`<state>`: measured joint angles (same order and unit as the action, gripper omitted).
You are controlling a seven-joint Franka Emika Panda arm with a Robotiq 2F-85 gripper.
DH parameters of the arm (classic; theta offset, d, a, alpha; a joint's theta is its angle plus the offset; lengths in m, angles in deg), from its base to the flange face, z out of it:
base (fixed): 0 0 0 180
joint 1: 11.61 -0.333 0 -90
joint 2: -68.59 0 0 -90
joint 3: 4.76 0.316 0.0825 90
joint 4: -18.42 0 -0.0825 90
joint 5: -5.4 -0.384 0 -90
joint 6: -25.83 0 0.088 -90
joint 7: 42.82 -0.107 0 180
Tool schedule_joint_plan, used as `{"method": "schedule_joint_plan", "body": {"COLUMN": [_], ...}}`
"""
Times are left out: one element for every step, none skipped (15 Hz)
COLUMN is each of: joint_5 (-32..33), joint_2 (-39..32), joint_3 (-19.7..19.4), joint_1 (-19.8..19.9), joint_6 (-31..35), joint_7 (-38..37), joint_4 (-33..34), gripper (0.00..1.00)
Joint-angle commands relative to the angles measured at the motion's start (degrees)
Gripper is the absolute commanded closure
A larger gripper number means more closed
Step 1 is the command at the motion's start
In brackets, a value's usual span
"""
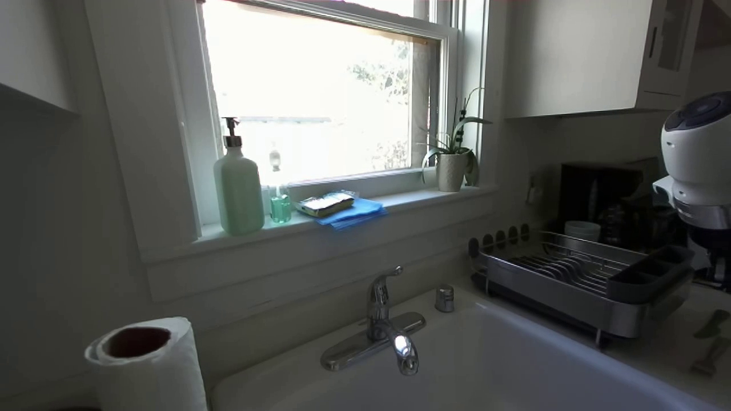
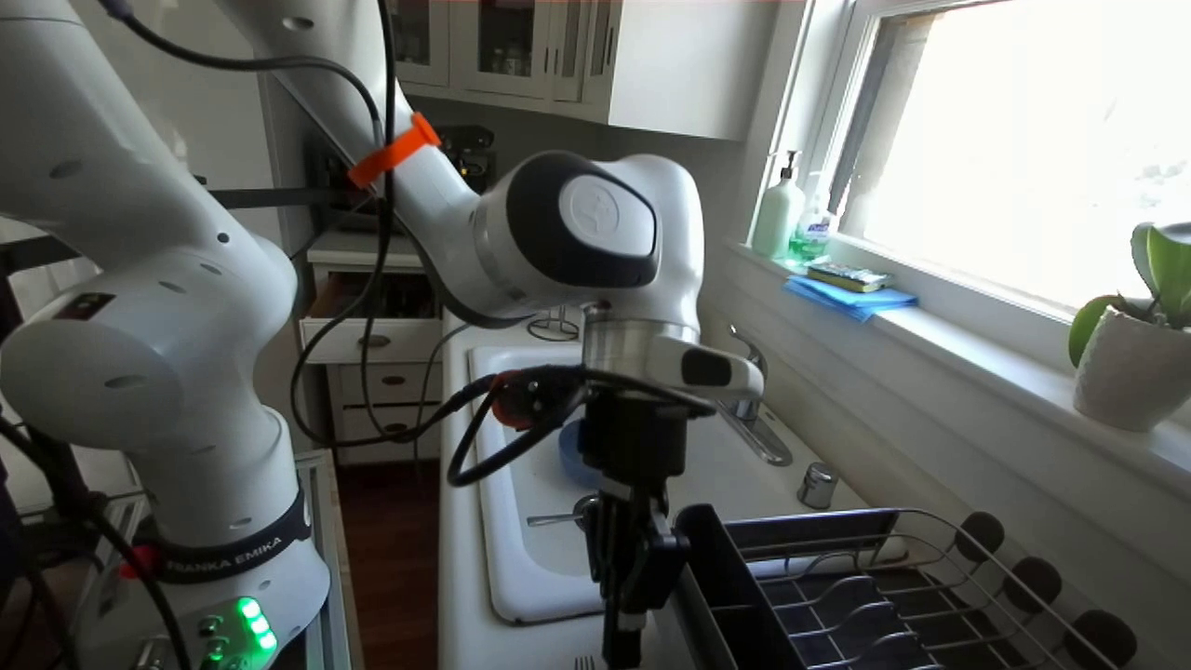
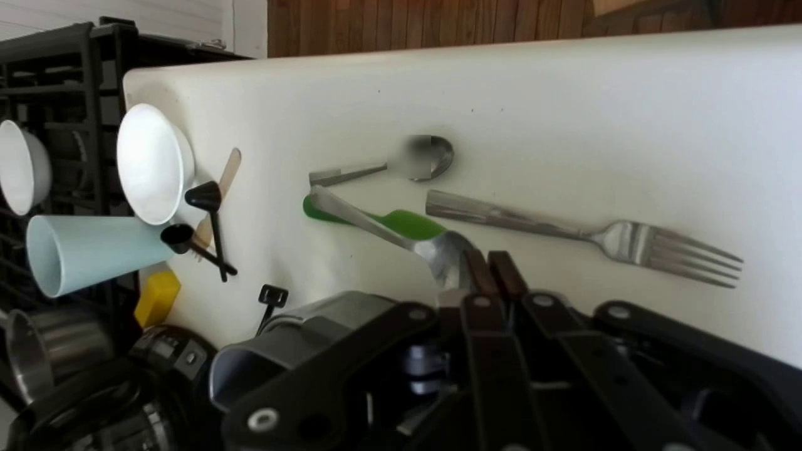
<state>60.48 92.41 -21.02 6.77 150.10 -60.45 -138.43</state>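
Observation:
My gripper (image 3: 490,258) has its two fingertips almost together, with only a narrow gap between them. It points down close to the white counter in an exterior view (image 2: 623,642). Just beside the left finger lies the bowl of a metal spoon (image 3: 369,219), partly covered by that finger; I cannot tell whether they touch. Under this spoon is a green utensil (image 3: 410,224). Another spoon (image 3: 442,156), partly blurred, rests farther up the counter. To the right of the fingertips lies a fork (image 3: 626,241). A grey cup-like container (image 3: 282,351) stands upright, partly hidden by the gripper.
In the wrist view, a white bowl (image 3: 150,163), pale blue cup (image 3: 100,254), black measuring spoons (image 3: 203,195) and a yellow block (image 3: 156,297) stand near the black stove (image 3: 94,81). A dish rack (image 2: 865,605) with its dark caddy adjoins the gripper, beside the sink (image 2: 521,558).

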Motion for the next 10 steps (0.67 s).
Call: {"method": "schedule_joint_plan", "body": {"joint_5": [-0.3, -0.3, -1.1, -2.0, -2.7, -3.5, -4.4, -5.5, -6.9, -8.2], "joint_2": [1.0, 1.6, 2.6, 4.2, 5.1, 6.5, 7.4, 8.3, 9.1, 9.8], "joint_3": [0.5, 0.5, -0.5, -1.4, -2.0, -2.7, -3.3, -3.8, -4.4, -4.7], "joint_1": [0.4, 0.4, 0.4, 0.5, 0.6, 0.8, 0.8, 0.9, 0.8, 0.7], "joint_6": [0.0, 0.0, 1.1, 1.9, 2.3, 3.0, 3.5, 3.8, 4.1, 4.2], "joint_7": [0.5, 0.5, 2.4, 4.0, 5.3, 7.1, 9.0, 10.9, 13.1, 15.0], "joint_4": [0.0, 0.0, 0.1, -0.1, -0.1, -0.2, 0.0, 0.3, 0.5, 0.9], "gripper": [0.96, 0.99, 0.99, 0.99, 0.99, 0.99, 0.99, 0.99, 0.99, 0.99]}}
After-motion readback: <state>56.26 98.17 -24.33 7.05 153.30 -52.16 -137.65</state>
